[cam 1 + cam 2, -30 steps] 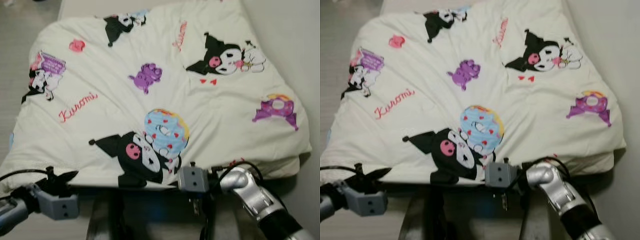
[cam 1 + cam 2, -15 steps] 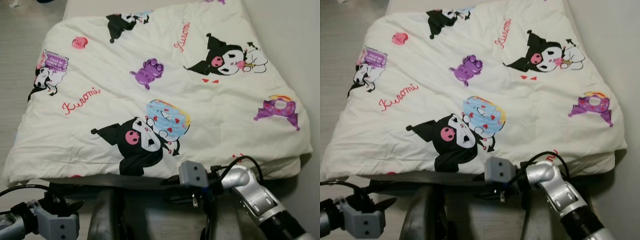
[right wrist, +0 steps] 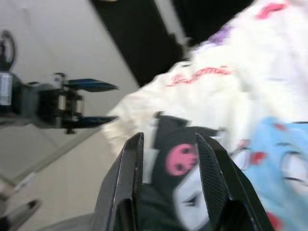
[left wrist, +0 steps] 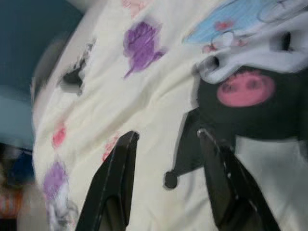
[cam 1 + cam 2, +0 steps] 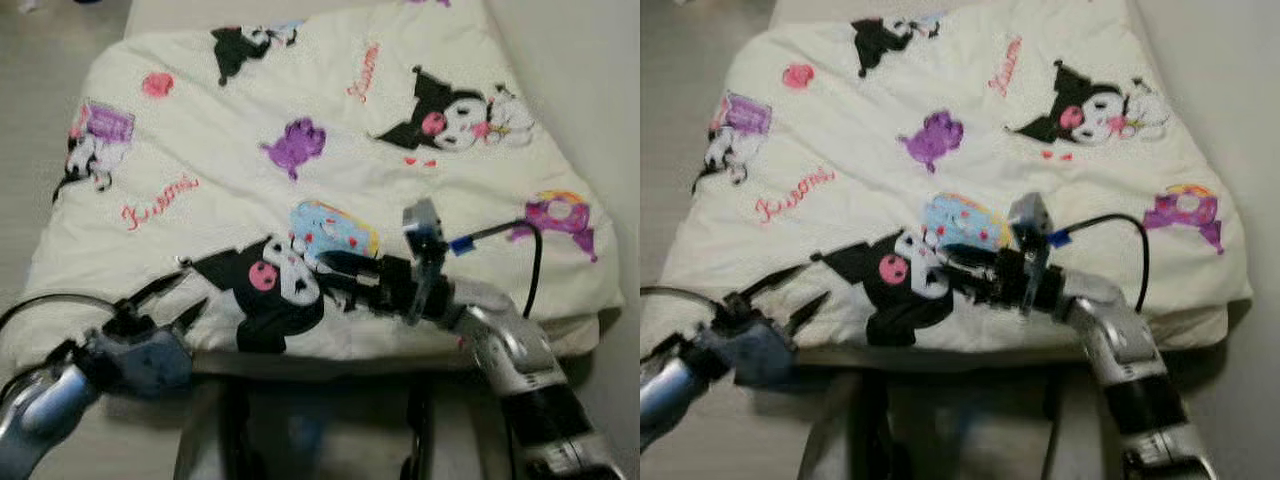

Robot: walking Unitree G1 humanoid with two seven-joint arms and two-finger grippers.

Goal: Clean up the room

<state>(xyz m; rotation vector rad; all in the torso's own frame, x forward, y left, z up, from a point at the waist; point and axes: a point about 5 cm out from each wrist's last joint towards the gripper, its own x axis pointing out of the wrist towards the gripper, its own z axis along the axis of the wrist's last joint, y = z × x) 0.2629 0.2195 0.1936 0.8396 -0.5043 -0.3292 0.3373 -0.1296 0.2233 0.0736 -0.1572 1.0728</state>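
**Both grippers reaching over the quilt's near edge**

A white quilt is lying spread over a bed, covering most of the head views. It is printed with black cartoon figures, purple shapes, pink script and a blue doughnut. The doughnut, sitting near the quilt's near edge, is serving as the landmark here.

The right gripper is lying low over the quilt just beside the doughnut, on its near side, its fingers pointing toward the robot's left across the black figure printed there. In the right wrist view its fingers are standing slightly apart with printed cloth showing between them; whether they are touching the cloth is not clear. A black cable is looping from the wrist back over the quilt, to the right of the doughnut.

The left gripper is hovering at the quilt's near edge, well to the left of the doughnut and nearer the robot. Its fingers are spread, aiming at the black figure's pointed ear, with nothing pinched between them.

A pale wall is running along the quilt's right side, far from the doughnut, and pale floor is showing on the left. The head views are somewhat blurred.
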